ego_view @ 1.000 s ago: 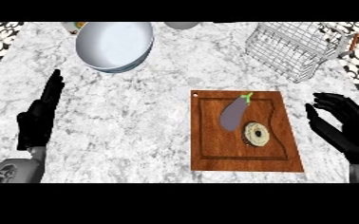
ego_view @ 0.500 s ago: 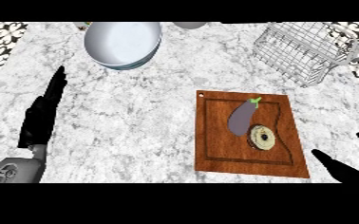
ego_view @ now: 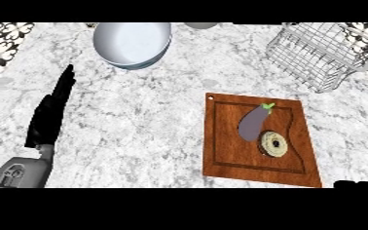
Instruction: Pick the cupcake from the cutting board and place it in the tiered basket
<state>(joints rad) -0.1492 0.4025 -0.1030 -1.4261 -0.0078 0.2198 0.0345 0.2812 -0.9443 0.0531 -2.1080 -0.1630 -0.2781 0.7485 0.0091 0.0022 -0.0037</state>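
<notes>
Sitting on cutting board (ego_view: 224,152), cupcake (ego_view: 274,143) beside eggplant (ego_view: 251,124)

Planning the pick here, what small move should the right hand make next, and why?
Probably bring the right hand forward and leftward toward the cupcake: it barely shows at the view's lower right corner, off the cutting board, while the cupcake lies untouched beside the eggplant.

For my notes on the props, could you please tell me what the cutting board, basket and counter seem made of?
The cutting board looks like reddish-brown wood, with faint grain and a routed groove. The basket seems thin pale metal wire in an open grid. The counter looks like stone, perhaps marble: white with grey mottling.
</notes>
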